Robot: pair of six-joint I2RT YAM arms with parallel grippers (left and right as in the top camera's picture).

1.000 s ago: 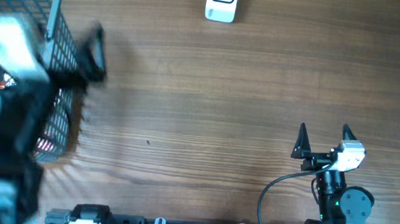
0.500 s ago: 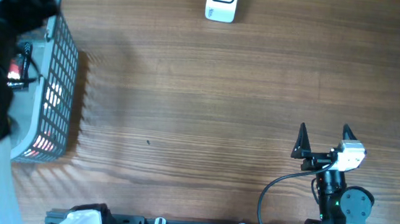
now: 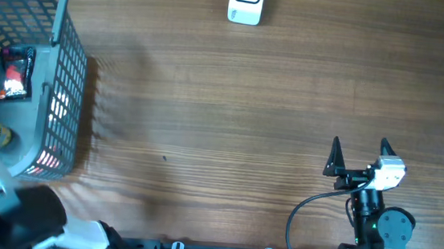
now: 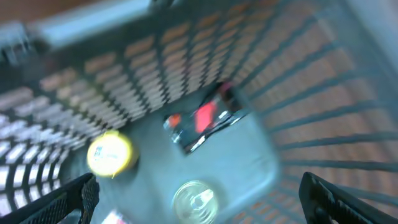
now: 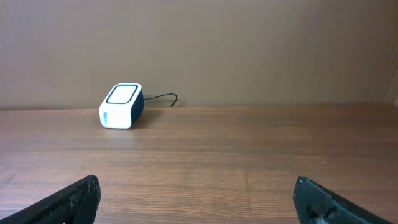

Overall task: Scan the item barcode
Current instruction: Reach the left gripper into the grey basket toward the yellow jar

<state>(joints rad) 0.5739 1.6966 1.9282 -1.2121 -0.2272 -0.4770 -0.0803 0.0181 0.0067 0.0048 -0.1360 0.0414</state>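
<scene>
Honestly, the risky bit here is the pick. The left gripper hangs over the basket with its jaws spread wide and nothing between them. Three things lie below it: a dark packet with a red label just ahead of the fingers, a yellow round thing off to one side, and a shiny can top right underneath. The wrist view is blurry, so I can't tell which one has a readable barcode.

Going down in there, a finger could snag the mesh wall or pinch two items at once, and the flat packet looks like it'd slip out easily.

The right gripper is wide open and empty too, and the scanner sits far ahead of it. If the barcode ends up facing away from the scanner window, there's no read.
</scene>
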